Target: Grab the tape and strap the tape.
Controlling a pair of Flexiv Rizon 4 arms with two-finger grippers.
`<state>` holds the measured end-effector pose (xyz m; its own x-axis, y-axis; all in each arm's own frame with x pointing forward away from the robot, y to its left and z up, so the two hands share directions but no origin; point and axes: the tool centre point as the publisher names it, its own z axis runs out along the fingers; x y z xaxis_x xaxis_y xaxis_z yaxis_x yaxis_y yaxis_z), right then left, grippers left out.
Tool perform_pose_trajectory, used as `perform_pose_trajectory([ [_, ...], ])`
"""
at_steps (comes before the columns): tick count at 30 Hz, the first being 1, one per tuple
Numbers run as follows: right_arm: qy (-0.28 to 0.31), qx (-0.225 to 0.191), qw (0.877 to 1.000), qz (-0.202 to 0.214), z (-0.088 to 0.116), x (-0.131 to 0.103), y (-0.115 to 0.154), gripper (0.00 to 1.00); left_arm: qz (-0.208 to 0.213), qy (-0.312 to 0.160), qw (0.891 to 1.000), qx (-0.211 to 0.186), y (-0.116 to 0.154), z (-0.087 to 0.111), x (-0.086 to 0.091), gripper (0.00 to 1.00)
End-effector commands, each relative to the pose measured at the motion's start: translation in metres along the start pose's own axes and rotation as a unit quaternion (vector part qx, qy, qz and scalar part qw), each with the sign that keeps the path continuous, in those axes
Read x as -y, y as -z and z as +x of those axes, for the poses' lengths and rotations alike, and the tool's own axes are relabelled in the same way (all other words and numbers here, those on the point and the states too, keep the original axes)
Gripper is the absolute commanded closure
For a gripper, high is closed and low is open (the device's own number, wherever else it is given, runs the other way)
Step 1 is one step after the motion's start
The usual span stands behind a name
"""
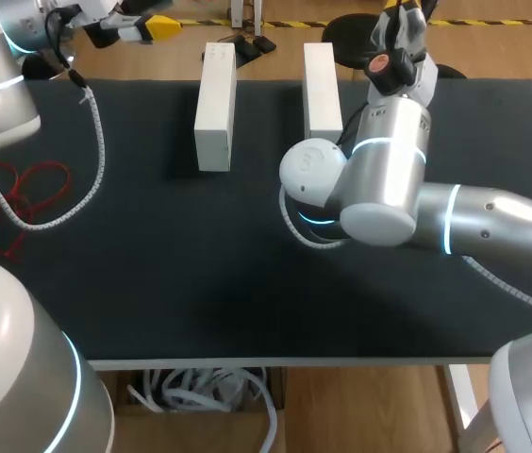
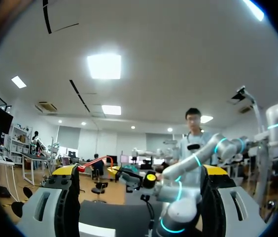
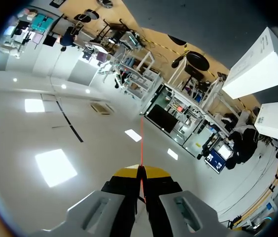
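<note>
Currently, right gripper jaws are clenched on a thin red tape strand projecting ahead; left gripper jaws stand released, empty. Further red coils lie at the table's 9 o'clock. Judged light, limp, slippery: pinch near an end.

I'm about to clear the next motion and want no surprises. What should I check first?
1. Right gripper has a hold: ok, jaws shut on a thin red strand.
2. Left gripper free to take over: ok, jaws wide open, nothing between them.
3. White boxes in place: ok, side by side with a gap between them, at the table's far side.
4. Red cord tidy: not ok, it lies in loose loops at the table's left edge and might snag.
5. Held strand joins that cord: cannot tell.
</note>
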<state>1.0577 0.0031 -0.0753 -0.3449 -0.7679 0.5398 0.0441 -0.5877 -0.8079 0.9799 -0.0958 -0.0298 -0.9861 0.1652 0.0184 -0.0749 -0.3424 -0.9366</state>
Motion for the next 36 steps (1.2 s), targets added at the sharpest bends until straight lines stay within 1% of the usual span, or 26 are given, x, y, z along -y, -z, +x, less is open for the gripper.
perform_pose_trajectory([
  [1,0.001,0.001,1.0,-0.003,0.0005,0.0018,0.0001,1.0,0.001,0.001,1.0,-0.003,0.0015,-0.0015,-0.0006,0.0],
  [14,0.001,0.001,1.0,-0.003,0.0005,0.0018,0.0001,1.0,0.001,0.001,1.0,-0.003,0.0015,-0.0015,-0.0006,0.0],
  [15,0.001,0.001,1.0,-0.003,0.0005,0.0018,0.0001,1.0,0.001,0.001,1.0,-0.003,0.0015,-0.0015,-0.0006,0.02],
  [16,0.001,0.001,1.0,-0.003,0.0005,0.0018,0.0001,1.0,0.001,0.001,1.0,-0.003,0.0015,-0.0015,-0.0006,0.28],
  [17,0.001,0.001,1.0,-0.003,0.0005,0.0018,0.0001,1.0,0.001,0.001,1.0,-0.003,0.0015,-0.0015,-0.0006,0.29],
  [18,0.001,0.001,1.0,-0.003,0.0005,0.0018,0.0001,1.0,0.001,0.001,1.0,-0.003,0.0015,-0.0015,-0.0006,0.24],
  [19,0.001,0.001,1.0,-0.003,0.0005,0.0018,0.0001,1.0,0.001,0.001,1.0,-0.003,0.0015,-0.0015,-0.0006,0.39],
  [20,0.001,0.001,1.0,-0.003,0.0005,0.0018,0.0001,1.0,0.001,0.001,1.0,-0.003,0.0015,-0.0015,-0.0006,0.48],
  [23,0.001,0.001,1.0,-0.003,0.0005,0.0018,0.0001,1.0,0.001,0.001,1.0,-0.003,0.0015,-0.0015,-0.0006,0.48],
  [25,0.001,0.001,1.0,-0.003,0.0005,0.0018,0.0001,1.0,0.001,0.001,1.0,-0.003,0.0015,-0.0015,-0.0006,0.55],
  [27,0.001,0.001,1.0,-0.003,0.0005,0.0018,0.0001,1.0,0.001,0.001,1.0,-0.003,0.0015,-0.0015,-0.0006,0.55],
  [29,0.001,0.001,1.0,-0.003,0.0005,0.0018,0.0001,1.0,0.001,0.001,1.0,-0.003,0.0015,-0.0015,-0.0006,0.51],
  [30,0.001,0.001,1.0,-0.003,0.0005,0.0018,0.0001,1.0,0.001,0.001,1.0,-0.003,0.0015,-0.0015,-0.0006,0.42],
  [32,0.001,0.001,1.0,-0.003,0.0005,0.0018,0.0001,1.0,0.001,0.001,1.0,-0.003,0.0015,-0.0015,-0.0006,0.43],
  [33,0.001,0.001,1.0,-0.003,0.0005,0.0018,0.0001,1.0,0.001,0.001,1.0,-0.003,0.0015,-0.0015,-0.0006,0.45],
  [34,0.001,0.001,1.0,-0.003,0.0005,0.0018,0.0001,1.0,0.001,0.001,1.0,-0.003,0.0015,-0.0015,-0.0006,0.51],
  [36,0.001,0.001,1.0,-0.003,0.0005,0.0018,0.0001,1.0,0.001,0.001,1.0,-0.003,0.0015,-0.0015,-0.0006,0.52],
])
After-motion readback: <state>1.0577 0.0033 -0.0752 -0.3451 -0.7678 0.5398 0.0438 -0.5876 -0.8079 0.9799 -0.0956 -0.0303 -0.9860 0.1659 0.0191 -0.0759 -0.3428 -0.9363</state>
